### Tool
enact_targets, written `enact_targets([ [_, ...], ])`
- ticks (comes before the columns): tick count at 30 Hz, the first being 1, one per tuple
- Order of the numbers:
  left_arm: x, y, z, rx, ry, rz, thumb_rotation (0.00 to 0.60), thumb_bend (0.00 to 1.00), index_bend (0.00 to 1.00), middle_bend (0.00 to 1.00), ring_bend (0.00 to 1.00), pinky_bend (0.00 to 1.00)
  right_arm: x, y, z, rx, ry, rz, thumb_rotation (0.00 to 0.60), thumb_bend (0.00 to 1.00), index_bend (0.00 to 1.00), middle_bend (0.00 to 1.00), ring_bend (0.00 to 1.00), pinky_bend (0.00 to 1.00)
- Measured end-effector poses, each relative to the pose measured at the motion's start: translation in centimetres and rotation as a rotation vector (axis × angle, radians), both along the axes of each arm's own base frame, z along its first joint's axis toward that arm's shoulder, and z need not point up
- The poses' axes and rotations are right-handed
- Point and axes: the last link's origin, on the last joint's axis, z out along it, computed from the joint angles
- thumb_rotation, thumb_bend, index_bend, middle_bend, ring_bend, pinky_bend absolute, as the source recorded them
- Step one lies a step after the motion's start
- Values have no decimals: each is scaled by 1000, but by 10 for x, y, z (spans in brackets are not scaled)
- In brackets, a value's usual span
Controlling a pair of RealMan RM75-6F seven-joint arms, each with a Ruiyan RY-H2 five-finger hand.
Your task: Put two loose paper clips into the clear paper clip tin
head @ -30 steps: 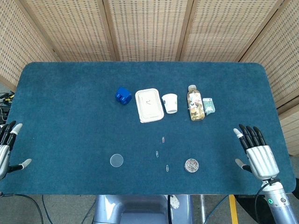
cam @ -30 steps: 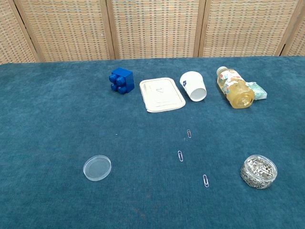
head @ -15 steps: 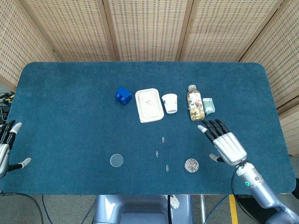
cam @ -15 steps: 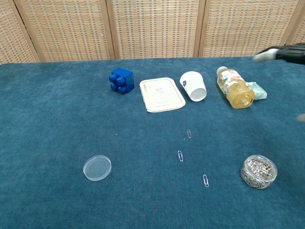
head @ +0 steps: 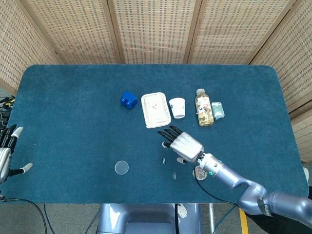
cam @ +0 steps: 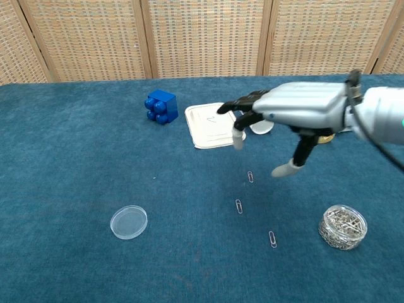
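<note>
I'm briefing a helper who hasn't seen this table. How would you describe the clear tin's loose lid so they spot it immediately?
On the blue table, look at the near left area, well in front of the blue block. The lid is a shallow, clear round disc lying alone. Unlike the round tin at the near right, it holds no paper clips.

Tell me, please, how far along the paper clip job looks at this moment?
Done: nothing yet; the lid lies apart from the open tin, and three loose paper clips lie on the cloth. In hand: the right hand hovers open above the farthest clip, holding nothing. The left hand rests open at the table edge. Left: pick up three clips and drop them into the tin.
</note>
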Motion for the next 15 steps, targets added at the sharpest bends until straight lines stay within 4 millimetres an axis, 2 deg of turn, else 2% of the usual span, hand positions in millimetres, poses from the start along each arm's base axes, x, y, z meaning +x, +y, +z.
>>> enact_targets([
  [8,-2,3,1,-1,-5,9,600,0,0,0,0,0,26,2,-51,38,69,125,600,197,404,2,0,0],
  [15,-2,4,0,-5,-7,10,600,0,0,0,0,0,27,7,-71,49,130,174,600,197,404,3,0,0],
])
